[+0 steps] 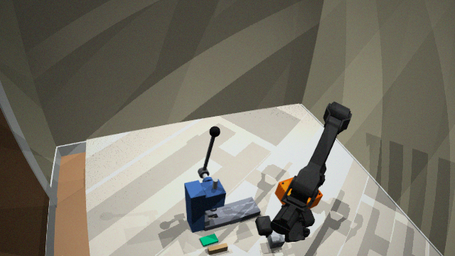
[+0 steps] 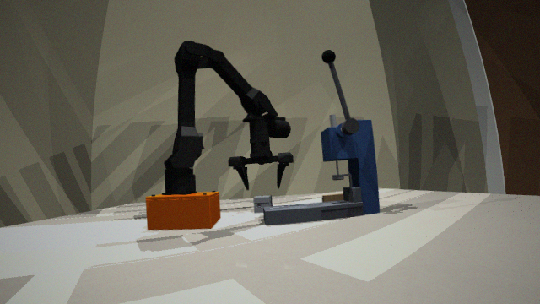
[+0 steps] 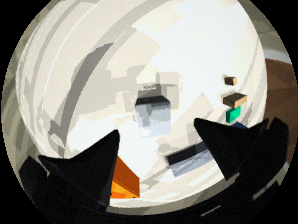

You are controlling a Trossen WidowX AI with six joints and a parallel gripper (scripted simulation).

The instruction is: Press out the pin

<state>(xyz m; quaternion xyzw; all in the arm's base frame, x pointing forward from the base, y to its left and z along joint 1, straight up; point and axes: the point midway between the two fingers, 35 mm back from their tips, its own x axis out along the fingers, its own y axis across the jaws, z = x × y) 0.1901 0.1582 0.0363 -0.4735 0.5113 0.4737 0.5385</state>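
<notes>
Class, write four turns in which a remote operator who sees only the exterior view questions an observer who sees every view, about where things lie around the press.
Operator: The block shows behind the press bed. Are they touching?
Observer: No, the wrist view shows table between them.
Operator: I see a tan strip behind the bed too. Anything beside it?
Observer: Yes, a flat green piece, between the strip and the blue press.

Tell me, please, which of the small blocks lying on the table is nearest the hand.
The gray block, below the open hand; the tan one lies farther off.
</notes>
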